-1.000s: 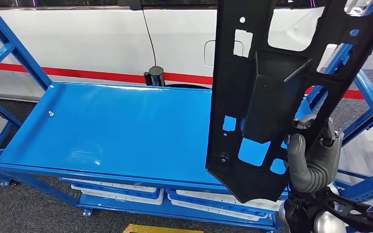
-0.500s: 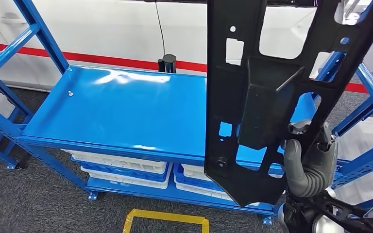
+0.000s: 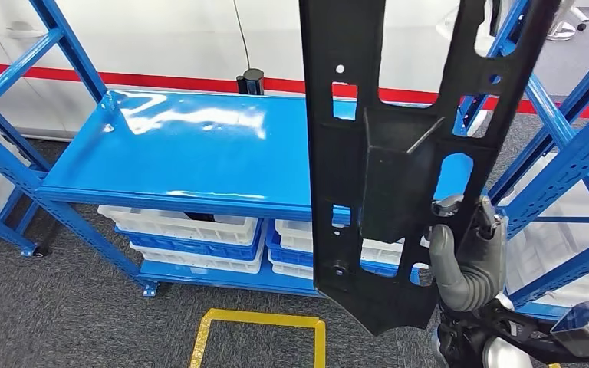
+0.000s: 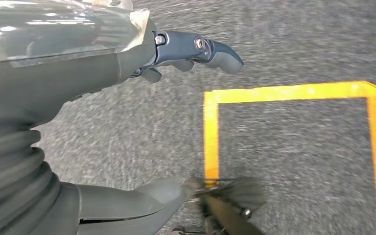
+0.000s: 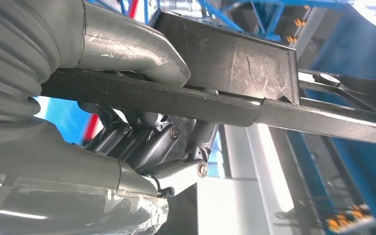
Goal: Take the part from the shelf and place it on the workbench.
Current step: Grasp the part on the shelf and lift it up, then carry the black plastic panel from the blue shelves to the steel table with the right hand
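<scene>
A large flat black plastic part (image 3: 387,165) with several cut-outs stands upright in front of me at the right of the head view. My right hand (image 3: 464,249) grips its lower right edge; in the right wrist view the thumb (image 5: 127,49) lies on one face of the part (image 5: 235,105) and the darker fingers (image 5: 152,142) on the other. The blue shelf (image 3: 199,165) lies beyond it. My left hand (image 4: 127,122) hangs over grey floor, fingers apart, holding nothing.
White trays (image 3: 188,234) sit on the shelf's lower level. Blue rack uprights (image 3: 560,146) stand at the right, more blue frame (image 3: 0,146) at the left. A yellow floor marking (image 3: 257,337) lies on the grey carpet before the shelf. A white car with a red stripe stands behind.
The whole view has shifted: the shelf now sits farther away and more floor shows, so the camera has moved back. The part stays in my right hand, now more upright.
</scene>
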